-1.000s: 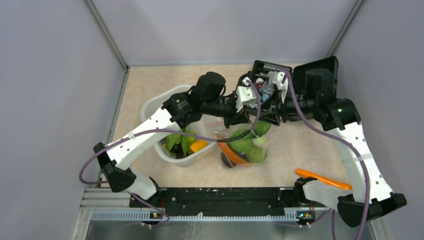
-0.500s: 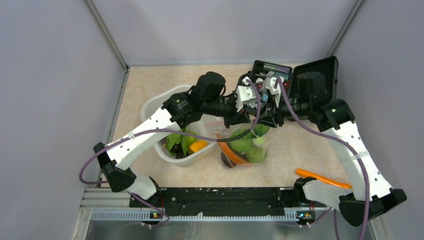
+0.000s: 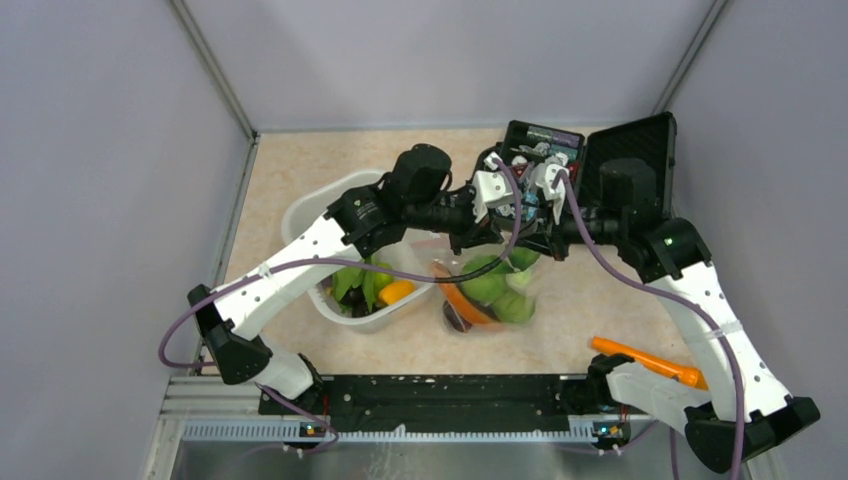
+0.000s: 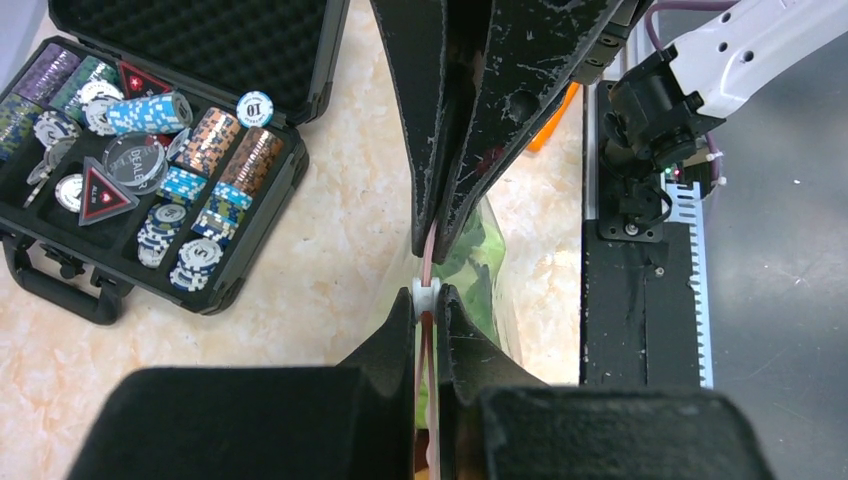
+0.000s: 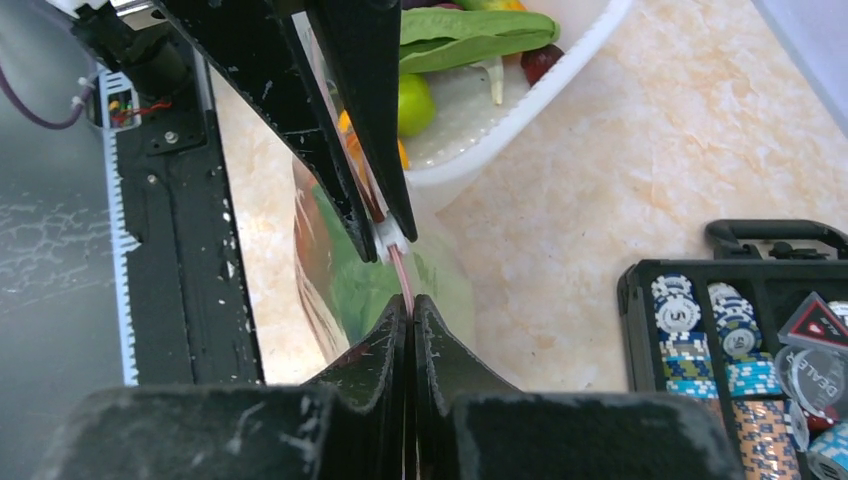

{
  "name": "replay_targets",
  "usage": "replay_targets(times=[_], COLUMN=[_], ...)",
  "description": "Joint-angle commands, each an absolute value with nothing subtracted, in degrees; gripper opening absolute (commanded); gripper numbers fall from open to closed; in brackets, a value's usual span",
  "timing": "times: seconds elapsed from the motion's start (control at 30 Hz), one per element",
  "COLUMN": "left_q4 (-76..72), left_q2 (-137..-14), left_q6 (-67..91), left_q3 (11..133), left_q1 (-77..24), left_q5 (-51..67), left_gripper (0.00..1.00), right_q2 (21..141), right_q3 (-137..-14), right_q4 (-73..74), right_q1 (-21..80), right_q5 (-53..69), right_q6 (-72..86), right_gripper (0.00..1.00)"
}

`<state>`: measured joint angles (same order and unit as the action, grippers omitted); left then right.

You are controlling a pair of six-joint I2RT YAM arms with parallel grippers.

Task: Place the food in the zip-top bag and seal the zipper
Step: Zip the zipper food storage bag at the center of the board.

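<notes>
Both sets of jaws are pinching the zipper tip to tip. The left jaws are pressing together on it from 9 o'clock and the right jaws from 3 o'clock, probably to hold the strip taut and flat for sealing. The zip-top bag is sagging beneath them at mid-bench, holding green cabbages and a carrot. A second carrot is lying at 4 o'clock. Leafy pieces are sitting in the white tub at 9 o'clock, so the filling looks unfinished.
</notes>
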<state>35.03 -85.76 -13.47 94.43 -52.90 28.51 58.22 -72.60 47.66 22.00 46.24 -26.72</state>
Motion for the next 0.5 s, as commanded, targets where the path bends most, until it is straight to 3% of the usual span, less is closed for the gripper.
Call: replay_targets(times=[0.0,0.47], left_q4=[31.9,32.0], left_q2=[-82.7,-75.2], left_q6=[-14.2,-13.9], left_q3=[92.7,82.7], left_q1=[-52.8,-48.7], left_q5=[27.4,25.1], left_gripper=[0.00,0.00], right_q2=[56.5,55.9], right_q3=[-71.9,-71.2], right_q4=[41.8,41.6], right_q1=[22.3,22.3], right_q5=[43.7,41.0], right_q6=[-24.7,-23.4], right_gripper=[0.00,0.00])
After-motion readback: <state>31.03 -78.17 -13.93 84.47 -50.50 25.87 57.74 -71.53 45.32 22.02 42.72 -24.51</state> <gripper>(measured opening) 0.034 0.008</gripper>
